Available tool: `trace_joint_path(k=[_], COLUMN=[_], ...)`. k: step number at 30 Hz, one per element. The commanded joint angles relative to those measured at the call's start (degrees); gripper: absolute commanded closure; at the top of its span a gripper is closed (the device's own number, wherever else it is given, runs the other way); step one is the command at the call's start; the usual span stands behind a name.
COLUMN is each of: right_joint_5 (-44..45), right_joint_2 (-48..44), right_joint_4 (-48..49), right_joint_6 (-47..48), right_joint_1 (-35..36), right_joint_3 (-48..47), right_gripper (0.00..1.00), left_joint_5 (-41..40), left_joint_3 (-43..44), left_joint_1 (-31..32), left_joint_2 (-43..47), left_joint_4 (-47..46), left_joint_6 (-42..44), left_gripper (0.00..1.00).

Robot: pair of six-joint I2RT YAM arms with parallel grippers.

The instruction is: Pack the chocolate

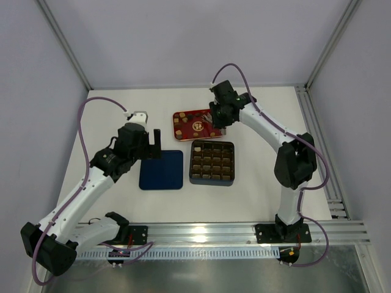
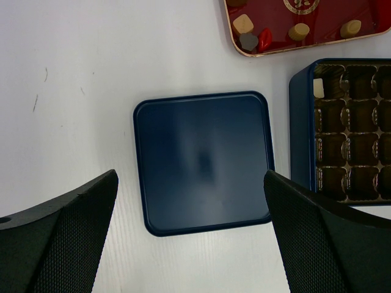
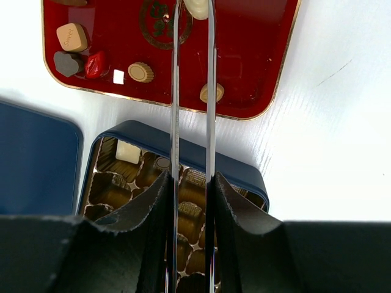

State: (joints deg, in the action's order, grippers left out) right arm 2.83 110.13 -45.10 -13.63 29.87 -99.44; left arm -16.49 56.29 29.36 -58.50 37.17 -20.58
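Observation:
Chocolate pieces lie on the red tray point(image 3: 256, 61): a tan square point(image 3: 72, 36), a round one point(image 3: 141, 71) and a small tan one point(image 3: 211, 92). My right gripper point(image 3: 191, 177) is shut on a pair of metal tongs point(image 3: 175, 91), whose tips pinch a whitish chocolate point(image 3: 197, 7) over the tray. The dark blue gridded box point(image 3: 201, 155) below holds a white piece point(image 3: 128, 152) in a corner cell. My left gripper point(image 2: 190, 177) hangs open over the near edge of the blue lid point(image 2: 201, 159), holding nothing.
In the top view the red tray point(image 1: 183, 116) lies behind the box point(image 1: 212, 183), with the lid point(image 1: 161, 170) on the box's left. A dark heart-shaped piece point(image 3: 66, 63) and a red one point(image 3: 96, 63) sit in the tray's corner. Frame posts and walls border the table.

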Motion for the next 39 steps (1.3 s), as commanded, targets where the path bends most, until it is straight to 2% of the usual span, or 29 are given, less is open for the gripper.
trace_joint_path(k=[1, 14, 28, 39], right_joint_5=[-0.02, -1.86, -5.55, -5.47], right_joint_2=[-5.00, -17.74, -40.50, -46.05], right_joint_4=[0.98, 2.03, 1.25, 0.19], right_joint_6=[0.09, -1.49, -5.00, -7.64], right_joint_1=[-0.34, -0.42, -0.25, 2.82], right_joint_3=[-0.23, 10.83, 30.34, 36.77], right_gripper=[0.71, 0.71, 0.71, 0.71], left_joint_5=[-0.56, -0.30, 0.23, 0.49], left_joint_3=[0.66, 0.75, 0.75, 0.75], left_joint_1=[0.08, 0.17, 0.08, 0.08], left_joint_2=[0.32, 0.41, 0.23, 0.14], left_joint_4=[-0.17, -0.17, -0.17, -0.17], left_joint_6=[0.10, 0.01, -0.25, -0.25], left_gripper=[0.00, 0.00, 0.00, 0.00])
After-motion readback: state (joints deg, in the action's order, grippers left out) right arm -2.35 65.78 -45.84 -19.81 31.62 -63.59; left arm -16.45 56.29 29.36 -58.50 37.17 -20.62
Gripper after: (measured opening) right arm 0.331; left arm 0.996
